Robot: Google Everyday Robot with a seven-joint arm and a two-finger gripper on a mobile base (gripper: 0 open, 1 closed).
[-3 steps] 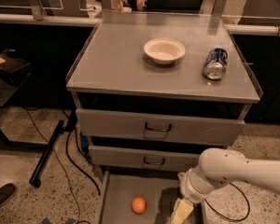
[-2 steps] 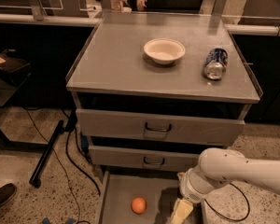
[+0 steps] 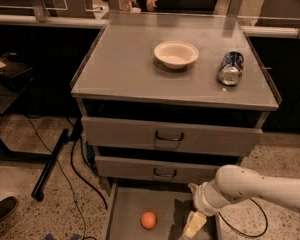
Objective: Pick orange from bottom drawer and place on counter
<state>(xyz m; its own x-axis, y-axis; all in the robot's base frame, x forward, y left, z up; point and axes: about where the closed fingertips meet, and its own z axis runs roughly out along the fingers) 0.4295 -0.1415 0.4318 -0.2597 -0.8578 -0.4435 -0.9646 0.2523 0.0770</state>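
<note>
Drawer [image 3: 124,208] open, orange [image 3: 149,220] on its floor, not yet picked. My hand [image 3: 194,225] hangs near it, wide open. Grasping and the lift to the bench [image 3: 125,59] are left.

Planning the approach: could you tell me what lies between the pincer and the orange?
In the camera view, only bare bottom drawer floor; the pincer hangs right of the orange.
</note>
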